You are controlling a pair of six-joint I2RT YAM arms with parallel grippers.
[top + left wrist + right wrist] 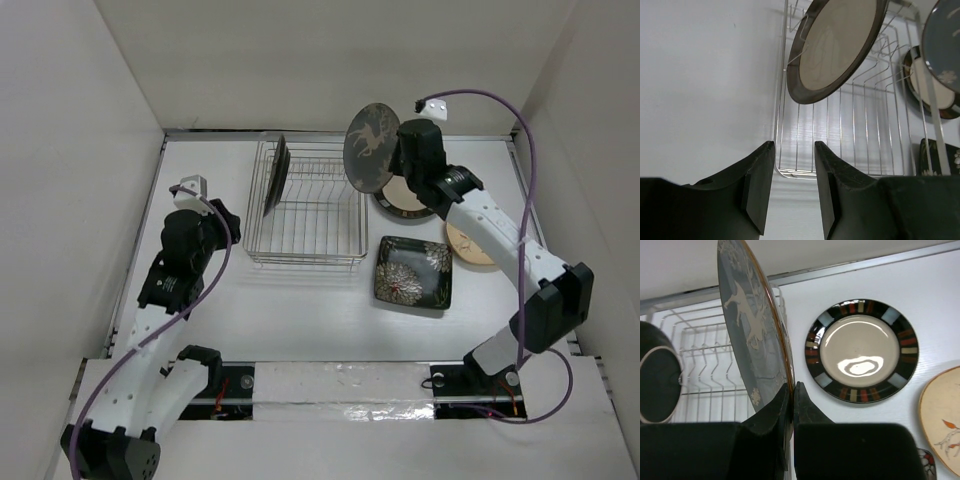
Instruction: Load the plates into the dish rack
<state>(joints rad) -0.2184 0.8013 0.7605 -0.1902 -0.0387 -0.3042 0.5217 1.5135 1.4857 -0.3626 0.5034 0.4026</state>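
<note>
Left gripper (794, 147) fingers apart, empty, just short of dish rack (305, 262) — brown-rimmed plate (835, 50) stands on edge at its left end. Right gripper (791, 387) pinched on dark deer-patterned plate (752, 330), held upright at rack's far right corner; black square plate (413, 272) flat on table (300, 320)

i get bright, even overhead light on every feed; soft shadows beneath the dish rack (305, 262), white glare on the striped-rim plate (862, 351).
</note>
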